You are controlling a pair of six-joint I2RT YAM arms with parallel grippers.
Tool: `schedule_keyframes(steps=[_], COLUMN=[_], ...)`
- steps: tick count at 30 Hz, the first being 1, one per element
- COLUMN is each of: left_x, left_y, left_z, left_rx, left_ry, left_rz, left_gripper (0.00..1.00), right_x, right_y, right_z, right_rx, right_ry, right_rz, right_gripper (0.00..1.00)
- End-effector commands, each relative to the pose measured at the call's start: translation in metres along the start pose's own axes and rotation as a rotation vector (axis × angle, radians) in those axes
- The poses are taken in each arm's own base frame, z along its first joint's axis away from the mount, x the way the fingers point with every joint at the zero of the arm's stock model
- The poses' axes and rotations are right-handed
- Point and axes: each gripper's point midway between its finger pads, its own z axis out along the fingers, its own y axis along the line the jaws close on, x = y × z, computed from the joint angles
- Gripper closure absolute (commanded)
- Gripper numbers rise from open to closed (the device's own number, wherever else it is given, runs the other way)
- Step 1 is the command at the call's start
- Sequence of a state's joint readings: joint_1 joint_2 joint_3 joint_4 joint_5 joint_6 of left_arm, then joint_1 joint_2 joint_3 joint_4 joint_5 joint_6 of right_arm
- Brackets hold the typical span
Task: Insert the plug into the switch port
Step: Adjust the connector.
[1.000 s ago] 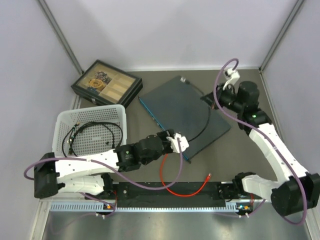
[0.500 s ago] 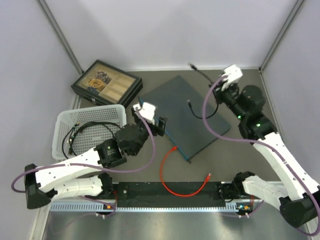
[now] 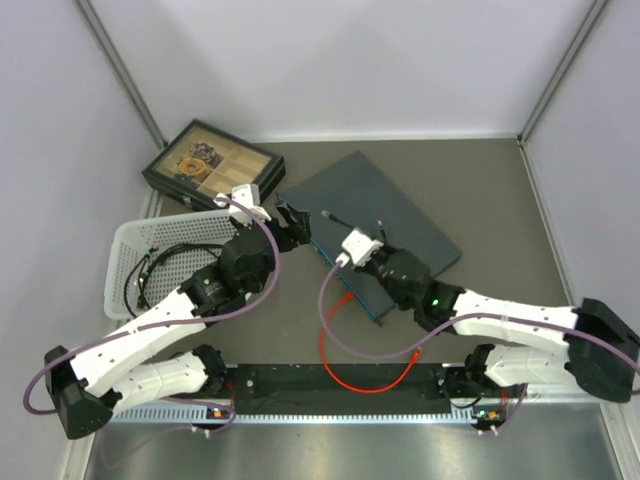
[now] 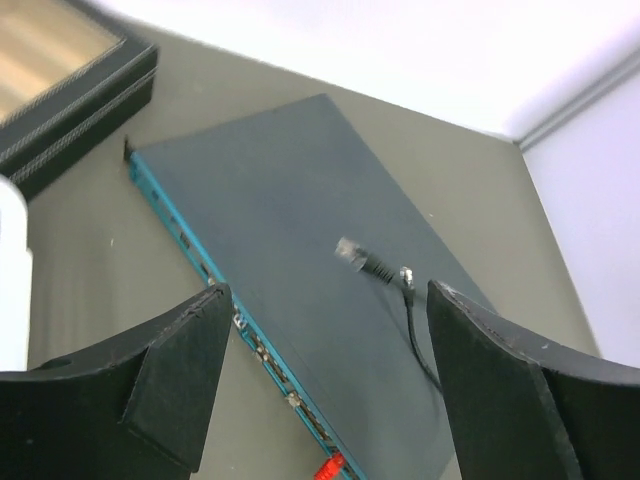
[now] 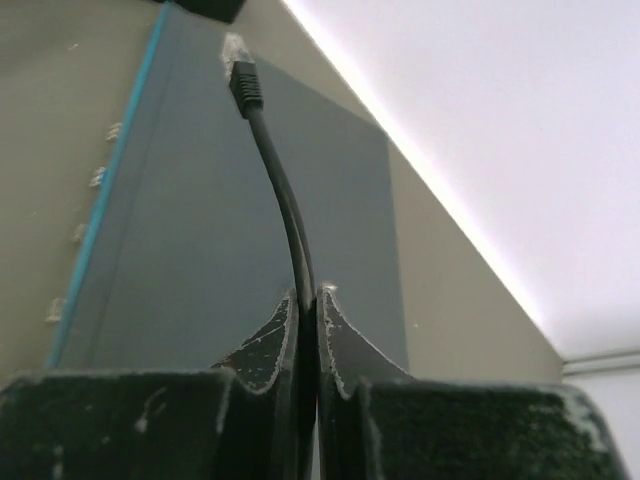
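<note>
Overhead and 2 close wrist views seemingly share the switch (image 3: 400, 200).

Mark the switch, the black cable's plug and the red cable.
switch (image 3: 395, 205): top external view, bare top panel.
plug (image 5: 243, 85): right wrist view, black plug body.
red cable (image 3: 372, 388): top external view, bottom of its loop.

Left wrist view: the switch (image 4: 290, 210) disappears behind the left fingers (image 4: 160, 390), the red cable (image 4: 329, 470) is cut by the bottom edge, and the plug (image 4: 350, 250) on the black cable (image 4: 413, 325) looks blurred
</note>
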State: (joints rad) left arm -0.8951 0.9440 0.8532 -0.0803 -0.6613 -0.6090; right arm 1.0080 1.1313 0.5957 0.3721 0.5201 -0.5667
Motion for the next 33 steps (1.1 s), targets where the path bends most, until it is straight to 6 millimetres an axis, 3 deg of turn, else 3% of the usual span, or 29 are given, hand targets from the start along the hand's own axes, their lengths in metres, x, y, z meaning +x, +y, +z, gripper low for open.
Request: schedule_keyframes(steps=[1,5,10,15,22,30,33], left_x=[0.009,0.023,0.055,0.091,0.108,0.139,0.143], left_y=[0.017,0.021,0.009,0.0,-0.008,-0.012,-0.017], left_z=[0.0,0.006,0.019,0.029,0.04,0.048,0.049], left_rx=[-0.053,-0.087,-0.09,-0.102,-0.092,-0.102,-0.091], left_ry=[0.032,0.089,0.211,0.336,0.379,0.46,0.48], left_rz=[-0.198,-0.238,-0.293,-0.331,-0.358,-0.409,-0.427], left_gripper=[0.17,0.16,0.16,0.16,0.19,0.36,0.46], right_x=[-0.001,-0.005,-0.013,-0.013,-0.01,-0.01,-0.011], right_y=[0.006,0.027,0.05,0.061,0.066,0.074,0.077], right_z=[-0.001,-0.001,0.001,0.003,0.004,0.005,0.006], right_rx=[0.149,0.143,0.1,0.083,0.09,0.102,0.101], right_ry=[0.004,-0.005,-0.034,-0.03,-0.022,-0.022,-0.02], right_rz=[-0.037,-0.052,-0.091,-0.148,-0.192,-0.248,-0.267], right_gripper=[1.0,1.0,1.0,1.0,1.0,1.0,1.0])
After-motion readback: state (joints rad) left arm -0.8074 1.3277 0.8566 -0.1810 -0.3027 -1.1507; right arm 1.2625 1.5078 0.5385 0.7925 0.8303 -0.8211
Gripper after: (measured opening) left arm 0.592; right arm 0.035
